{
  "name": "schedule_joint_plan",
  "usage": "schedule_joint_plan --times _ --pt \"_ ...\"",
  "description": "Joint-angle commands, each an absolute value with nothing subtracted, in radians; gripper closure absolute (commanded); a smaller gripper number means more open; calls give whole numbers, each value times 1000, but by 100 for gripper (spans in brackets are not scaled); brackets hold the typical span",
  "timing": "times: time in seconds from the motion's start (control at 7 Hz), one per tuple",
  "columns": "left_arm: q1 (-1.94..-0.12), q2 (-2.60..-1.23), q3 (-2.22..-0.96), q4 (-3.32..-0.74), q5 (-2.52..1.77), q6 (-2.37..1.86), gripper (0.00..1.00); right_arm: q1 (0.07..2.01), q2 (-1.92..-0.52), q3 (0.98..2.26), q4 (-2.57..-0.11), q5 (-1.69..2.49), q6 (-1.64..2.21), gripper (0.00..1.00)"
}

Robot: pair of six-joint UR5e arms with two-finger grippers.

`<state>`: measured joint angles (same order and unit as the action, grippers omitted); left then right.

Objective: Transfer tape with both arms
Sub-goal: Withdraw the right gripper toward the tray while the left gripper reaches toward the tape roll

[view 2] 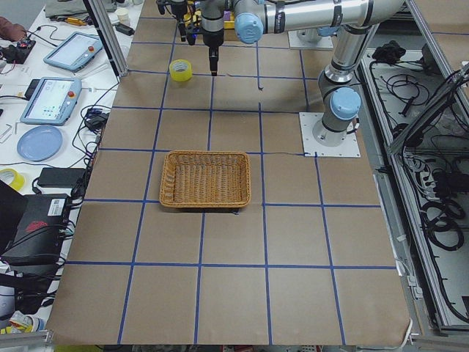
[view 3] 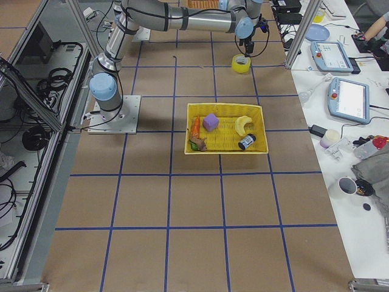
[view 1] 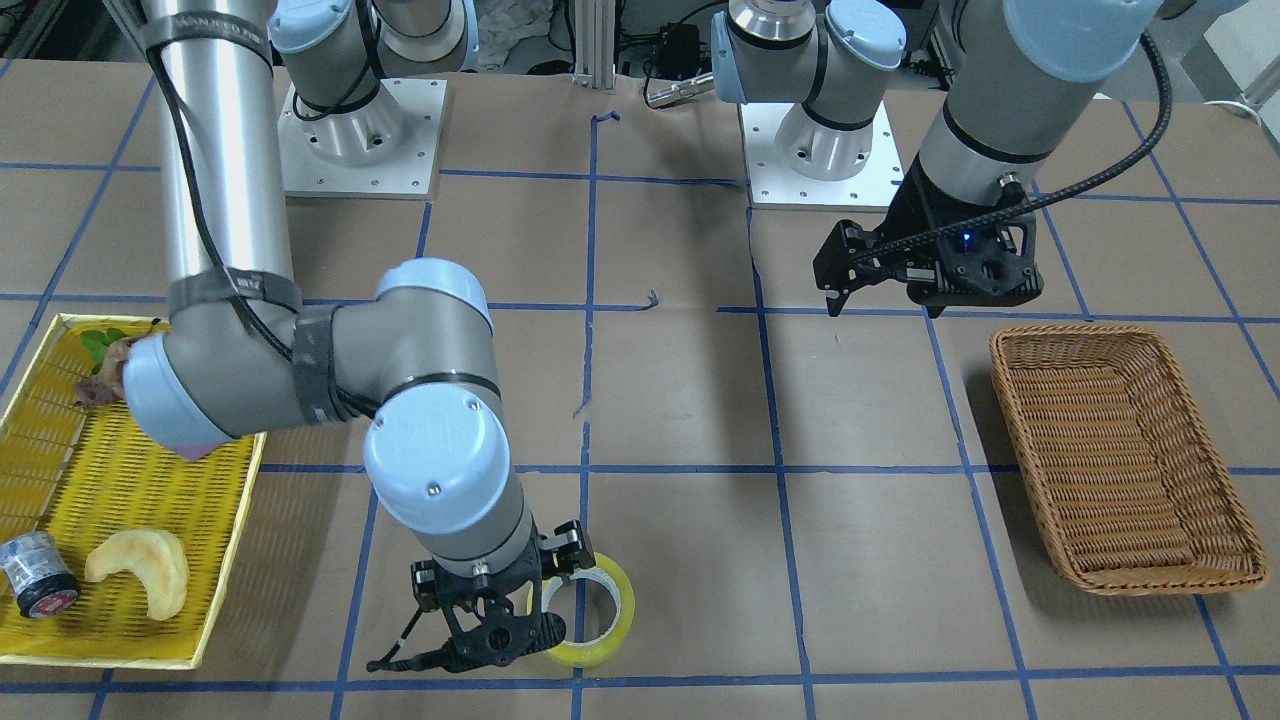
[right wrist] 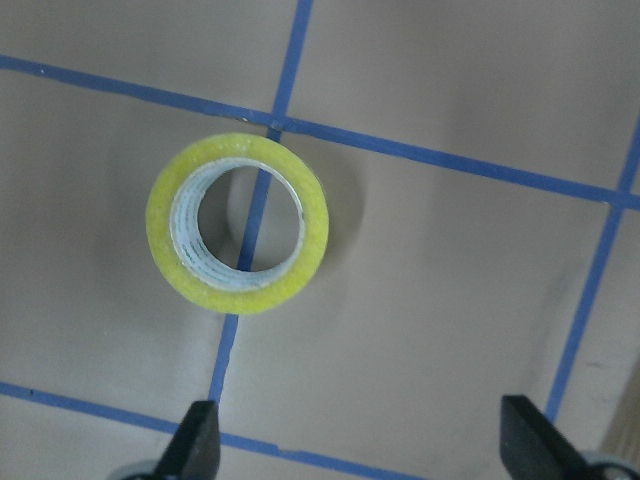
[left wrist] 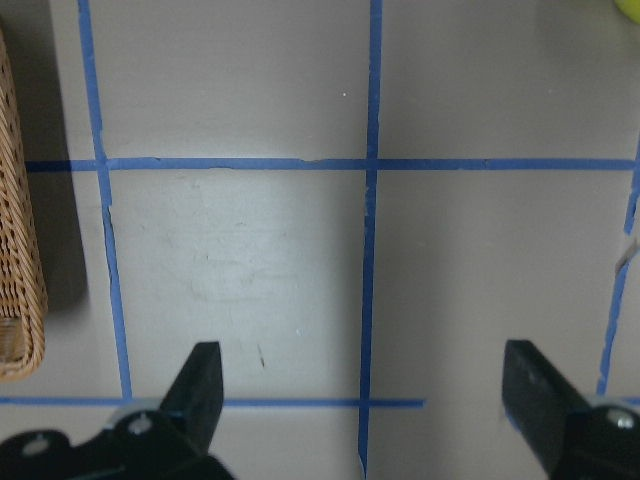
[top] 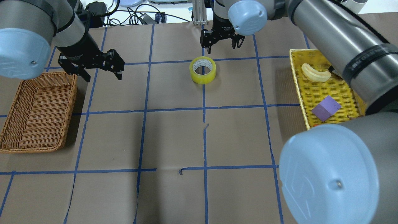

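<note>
The tape (top: 202,70), a yellow roll with a whitish core, lies flat on the brown table on a blue grid line. It also shows in the front view (view 1: 598,610) and in the right wrist view (right wrist: 238,224). My right gripper (top: 221,46) hangs open and empty just past the roll, not touching it; in the right wrist view (right wrist: 365,445) the roll lies ahead of the fingertips. My left gripper (top: 103,76) is open and empty over bare table beside the basket, far to the left of the tape; it also shows in the front view (view 1: 885,300).
An empty wicker basket (top: 37,109) sits at the table's left. A yellow mesh tray (top: 317,93) at the right holds a pale curved piece (top: 315,73), a purple cube (top: 326,108) and a small grey-black cylinder (view 1: 38,580). Blue tape lines grid the table.
</note>
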<state>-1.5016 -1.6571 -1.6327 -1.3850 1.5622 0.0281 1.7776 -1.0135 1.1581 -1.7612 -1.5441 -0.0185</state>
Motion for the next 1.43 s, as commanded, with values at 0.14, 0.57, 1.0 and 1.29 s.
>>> schedule_joint_plan --times 0.14,0.57,1.0,1.29 --pt "-1511 -1842 -1618 -1028 1433 -38 0 1639 -1321 1363 -1641 -1612 -32 0" --pt "-1632 -2044 -1572 -741 1321 -214 0 1604 -1527 1564 -1637 -1591 -17 0" --pt "-1698 -2192 -1554 -595 1322 -276 0 1605 -1523 1559 -1637 -1589 -18 0" --pt "-1720 -2270 -1482 -584 1322 -285 0 1605 -1522 1557 -1640 -1591 -18 0"
